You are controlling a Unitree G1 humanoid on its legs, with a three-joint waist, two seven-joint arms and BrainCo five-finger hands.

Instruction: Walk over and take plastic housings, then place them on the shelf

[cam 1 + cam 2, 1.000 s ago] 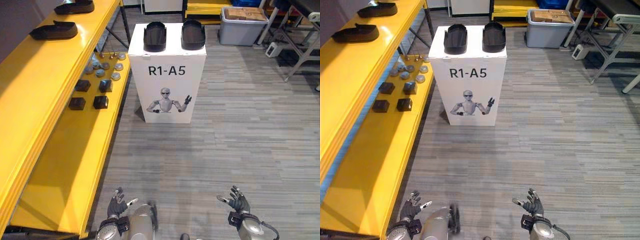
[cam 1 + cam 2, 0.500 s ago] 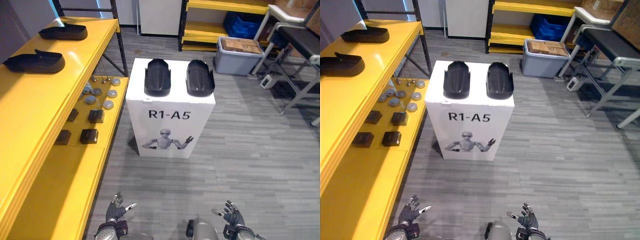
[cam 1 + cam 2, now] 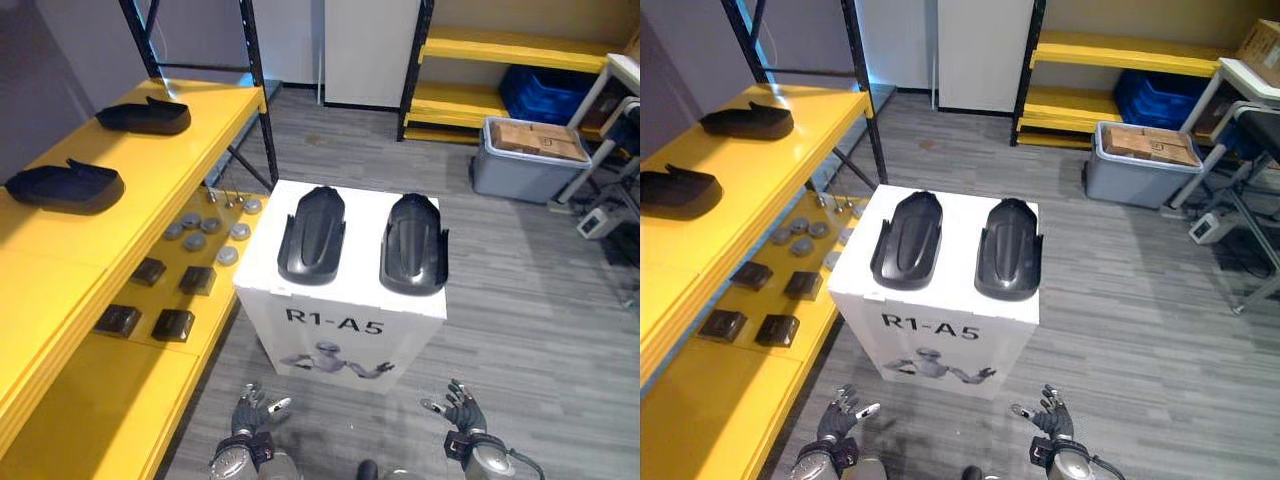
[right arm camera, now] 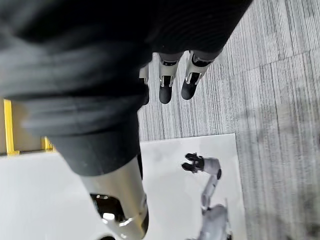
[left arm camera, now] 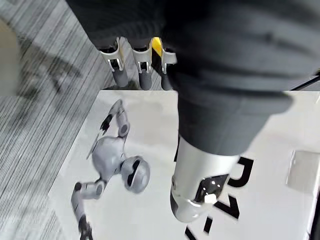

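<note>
Two black plastic housings, the left housing (image 3: pixel 311 235) and the right housing (image 3: pixel 414 243), lie side by side, not touching, on top of a white box (image 3: pixel 340 320). Nearer, the left robot hand (image 3: pixel 252 410) and right robot hand (image 3: pixel 460 410) hover wide open, holding nothing. Further housings (image 3: pixel 65 187) rest on the yellow shelf (image 3: pixel 120 160) at left.

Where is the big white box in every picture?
Left eye view: the box stands in the middle, on the floor beside the yellow shelf.
Right eye view: the box stands just left of the middle.
Left wrist view: its white front shows very close, past the left hand.
Right wrist view: its front shows past the right hand.
Shared landmark: the robot picture on the box's front.
</note>
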